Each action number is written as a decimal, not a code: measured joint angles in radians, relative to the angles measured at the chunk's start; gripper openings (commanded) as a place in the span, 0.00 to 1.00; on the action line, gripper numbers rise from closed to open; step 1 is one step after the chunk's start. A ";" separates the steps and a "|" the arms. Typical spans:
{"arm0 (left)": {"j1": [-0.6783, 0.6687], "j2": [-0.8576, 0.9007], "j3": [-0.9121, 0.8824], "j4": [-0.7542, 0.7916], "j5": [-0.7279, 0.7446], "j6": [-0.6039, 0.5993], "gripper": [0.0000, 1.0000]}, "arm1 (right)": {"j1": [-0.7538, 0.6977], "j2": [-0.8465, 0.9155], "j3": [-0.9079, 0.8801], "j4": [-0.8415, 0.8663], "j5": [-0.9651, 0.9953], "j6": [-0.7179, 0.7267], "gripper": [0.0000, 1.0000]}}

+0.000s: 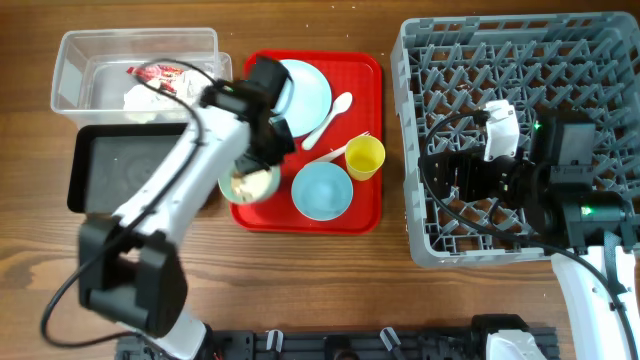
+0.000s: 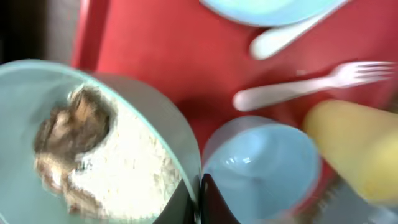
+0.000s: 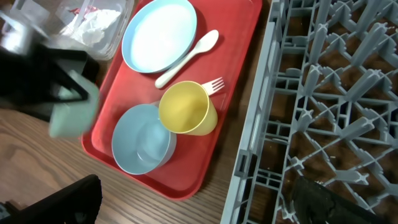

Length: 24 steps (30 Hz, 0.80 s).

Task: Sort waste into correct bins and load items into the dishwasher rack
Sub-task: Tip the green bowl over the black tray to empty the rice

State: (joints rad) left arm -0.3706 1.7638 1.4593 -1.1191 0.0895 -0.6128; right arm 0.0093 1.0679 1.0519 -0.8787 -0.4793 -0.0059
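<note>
— What do we find around the left jaws?

— We see them pinched shut on the rim of the pale green bowl [image 2: 18, 124], food scraps [image 2: 71, 143] heaped inside; the bowl overlaps the left edge of the red tray [image 1: 365, 80]; the light blue bowl [image 1: 322, 190] lies just beside it, the yellow cup [image 1: 365, 157] next along; the fork [image 2: 311, 84] and spoon [image 1: 330, 118] lie between cup and plate [image 1: 305, 90].

— And the bins?

— The left arm crosses above the black tray [image 1: 100, 170] and hides part of it; the clear tub [image 1: 75, 75] behind holds the red wrapper [image 1: 165, 72] and the napkin [image 1: 140, 100].

— What of our other side?

— The right jaws stand wide apart with nothing between them, above the left part of the grey rack [image 1: 410, 100]; everything rests on a brown wooden bench [image 1: 350, 290]; we cannot see any of the room beyond it.
</note>
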 measured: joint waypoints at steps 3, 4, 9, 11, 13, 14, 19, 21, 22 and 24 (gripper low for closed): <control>0.122 -0.071 0.041 -0.039 0.043 0.085 0.04 | 0.000 0.000 0.000 0.000 0.000 0.000 1.00; 0.185 -0.087 0.044 -0.052 0.069 0.127 0.04 | 0.000 0.000 0.000 0.000 0.000 0.000 1.00; 0.547 -0.083 0.043 -0.051 0.286 0.389 0.04 | 0.000 0.000 0.000 0.000 0.000 0.000 1.00; 0.657 -0.065 0.042 -0.036 0.394 0.467 0.04 | 0.000 0.000 0.000 0.000 0.000 0.000 1.00; 0.764 -0.027 0.041 -0.025 0.510 0.540 0.04 | 0.000 0.000 0.000 0.000 0.000 0.000 1.00; 0.818 0.003 0.039 -0.022 0.597 0.585 0.04 | 0.000 0.000 0.000 0.000 0.000 0.000 1.00; 0.962 0.173 0.036 -0.016 0.875 0.714 0.04 | 0.000 0.000 0.000 0.000 0.000 0.000 1.00; 1.003 0.247 0.035 -0.004 0.963 0.743 0.04 | 0.000 0.000 0.000 0.000 0.000 0.000 1.00; 1.015 0.275 0.035 0.002 0.995 0.751 0.04 | 0.000 0.000 0.000 0.000 0.000 0.000 1.00; 1.037 0.327 0.035 0.005 1.066 0.762 0.04 | 0.000 0.000 0.000 0.000 0.000 0.000 1.00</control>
State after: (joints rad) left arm 0.6666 2.0911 1.4940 -1.1137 1.1557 0.1490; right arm 0.0093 1.0679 1.0519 -0.8787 -0.4793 -0.0059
